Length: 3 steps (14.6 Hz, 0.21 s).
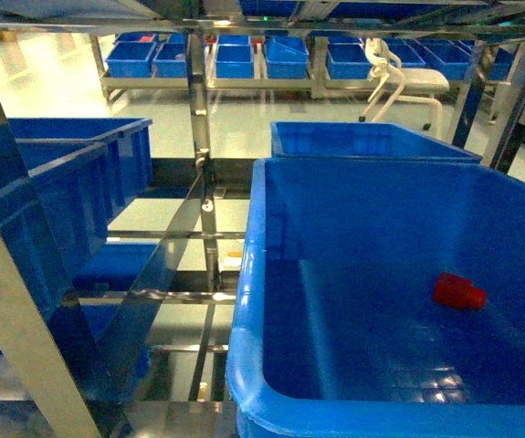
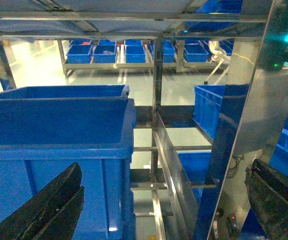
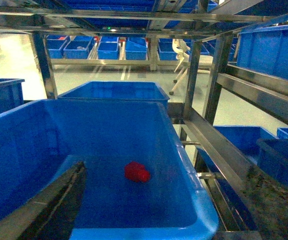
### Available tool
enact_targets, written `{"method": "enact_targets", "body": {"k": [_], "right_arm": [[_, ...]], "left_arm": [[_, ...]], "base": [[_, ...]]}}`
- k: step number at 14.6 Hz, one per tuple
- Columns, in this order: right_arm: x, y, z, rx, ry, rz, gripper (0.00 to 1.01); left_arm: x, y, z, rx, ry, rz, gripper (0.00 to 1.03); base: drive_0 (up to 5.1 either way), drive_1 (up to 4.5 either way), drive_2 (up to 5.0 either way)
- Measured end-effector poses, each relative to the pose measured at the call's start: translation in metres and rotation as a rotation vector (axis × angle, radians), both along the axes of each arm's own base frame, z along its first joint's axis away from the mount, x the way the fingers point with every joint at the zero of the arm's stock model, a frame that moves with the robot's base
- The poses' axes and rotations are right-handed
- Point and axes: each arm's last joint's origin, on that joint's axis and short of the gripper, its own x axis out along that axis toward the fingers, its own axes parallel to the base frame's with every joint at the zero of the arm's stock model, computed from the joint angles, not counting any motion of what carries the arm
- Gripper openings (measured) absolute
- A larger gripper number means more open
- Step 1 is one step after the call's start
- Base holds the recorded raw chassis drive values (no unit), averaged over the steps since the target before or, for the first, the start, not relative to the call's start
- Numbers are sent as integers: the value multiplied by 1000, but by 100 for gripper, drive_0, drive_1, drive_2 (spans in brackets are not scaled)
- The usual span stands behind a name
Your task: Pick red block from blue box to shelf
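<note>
The red block [image 1: 458,292] lies on the floor of the blue box [image 1: 244,274], towards its right side. The right wrist view shows the red block [image 3: 136,171] lying alone in the blue box [image 3: 204,210], ahead of my right gripper [image 3: 159,215]. That gripper is open, its left finger [image 3: 48,210] over the box's near left corner and its right finger [image 3: 279,210] outside the box's right wall. My left gripper [image 2: 164,210] is open too, with nothing between its fingers. The steel shelf [image 1: 203,137] frames both sides. Neither gripper shows in the head view.
Dark blue crates [image 1: 70,182] sit on the shelf at the left, and another blue crate [image 1: 372,141] stands behind the box. A blue crate [image 2: 58,130] fills the left of the left wrist view, beside a steel upright [image 2: 244,115]. More crates [image 1: 235,59] line a far rack.
</note>
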Motion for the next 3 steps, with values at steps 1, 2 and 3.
{"method": "enact_targets", "body": {"k": [1,2,3], "right_arm": [[0,0,0,0,0,0,100],[0,0,0,0,0,0,98],[0,0,0,0,0,0,98]], "left_arm": [[0,0,0,0,0,0,98],[0,0,0,0,0,0,98],[0,0,0,0,0,0,98]], "base": [[0,0,0],[0,0,0],[0,0,0]]}}
